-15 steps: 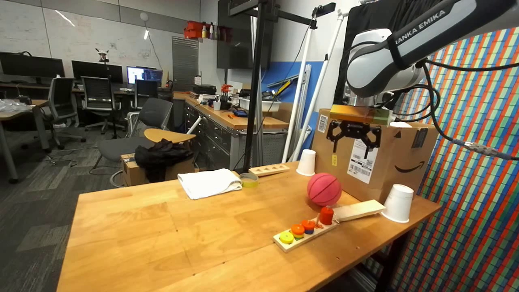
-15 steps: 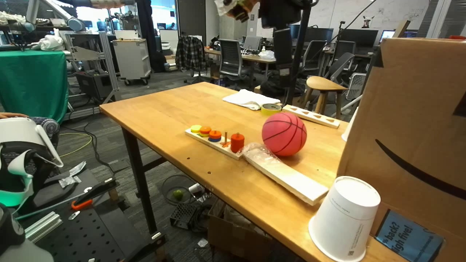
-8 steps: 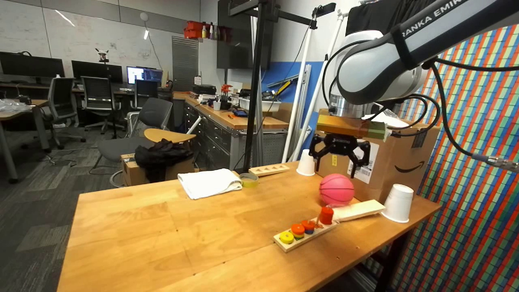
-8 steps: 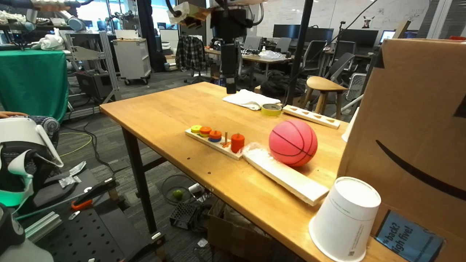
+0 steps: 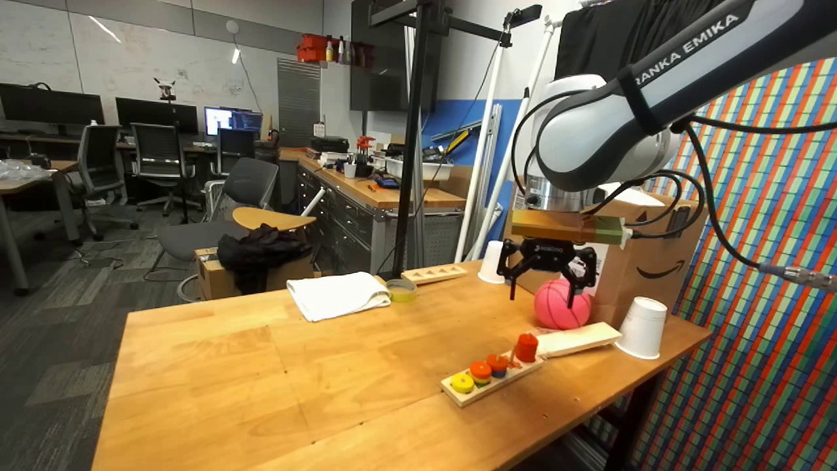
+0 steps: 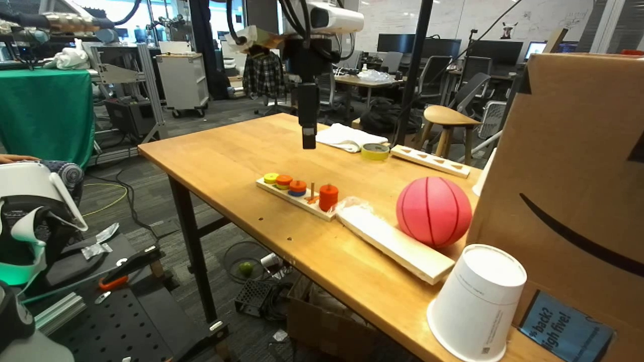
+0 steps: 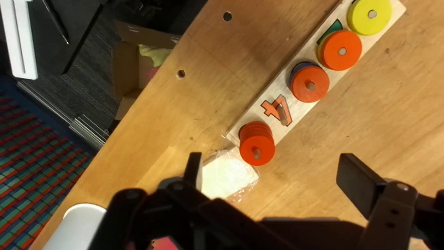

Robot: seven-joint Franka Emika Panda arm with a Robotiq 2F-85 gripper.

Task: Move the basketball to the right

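Note:
The pink basketball (image 5: 552,313) stands on the wooden table between the light plank and the cardboard box. In an exterior view (image 6: 433,211) it is close to the box and the front white cup; I cannot tell if it touches them. Only a pink sliver of the ball (image 7: 164,244) shows at the bottom of the wrist view. My gripper (image 5: 541,302) is open and empty above the table, pointing down. One finger covers part of the ball in that view. In an exterior view the gripper (image 6: 309,143) is well apart from the ball. In the wrist view the fingers (image 7: 270,161) are wide apart.
A peg toy (image 5: 494,379) with coloured rings lies end to end with the plank (image 6: 392,241). White cups stand at the front (image 6: 478,301) and back (image 5: 492,263) of the cardboard box (image 5: 644,261). A white towel (image 5: 338,296), tape (image 5: 401,292) and slotted wooden strip (image 5: 434,274) lie along the far edge.
The basketball has rolled to the right in both exterior views, toward the cardboard box. My gripper has come down and moved left in both exterior views, still open.

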